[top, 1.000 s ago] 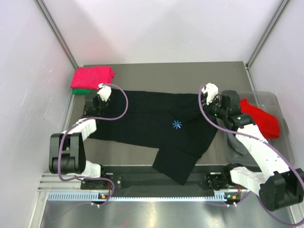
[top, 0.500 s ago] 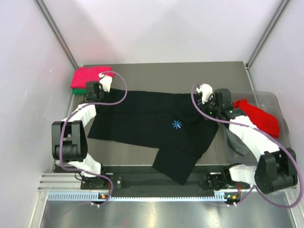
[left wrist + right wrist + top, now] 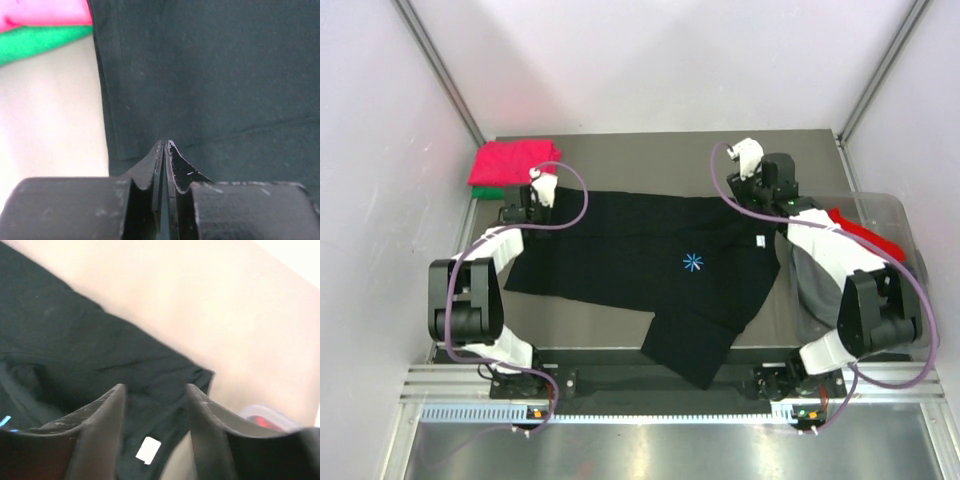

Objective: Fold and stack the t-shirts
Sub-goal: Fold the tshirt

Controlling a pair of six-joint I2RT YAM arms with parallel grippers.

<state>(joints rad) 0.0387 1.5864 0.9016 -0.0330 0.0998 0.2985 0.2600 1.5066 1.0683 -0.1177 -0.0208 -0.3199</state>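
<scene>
Black cloth comes first: the black tee (image 3: 650, 255) lies spread across the table (image 3: 640, 150), and one flap juts toward the near edge, skewed off the main body. Farther back, at the tee's far left corner, the left gripper (image 3: 163, 146) has its jaws together on nothing, above the flat cloth. At the far right corner the right gripper (image 3: 155, 386) hovers with jaws apart over the edge, gripping nothing, and the white tag (image 3: 148, 450) sits just under it.

The step in hand looks like taking both far corners so the tee can be squared or folded over. To do it well, the right jaws should drop onto the hem itself and close on a single layer beside the tag, not on the rumpled cloth next to it. Both corners should then rise together, level, so the body stays flat and the near flap drags straight rather than bunching.

Just beyond the left gripper, a folded pink tee (image 3: 515, 160) rests on a green tee (image 3: 486, 192). That stack is close enough to be nudged by a wide lift. On the right, the bin (image 3: 905, 215) holds a red tee (image 3: 868, 238) and a grey tee (image 3: 810, 285), and it crowds the right arm's elbow room.
</scene>
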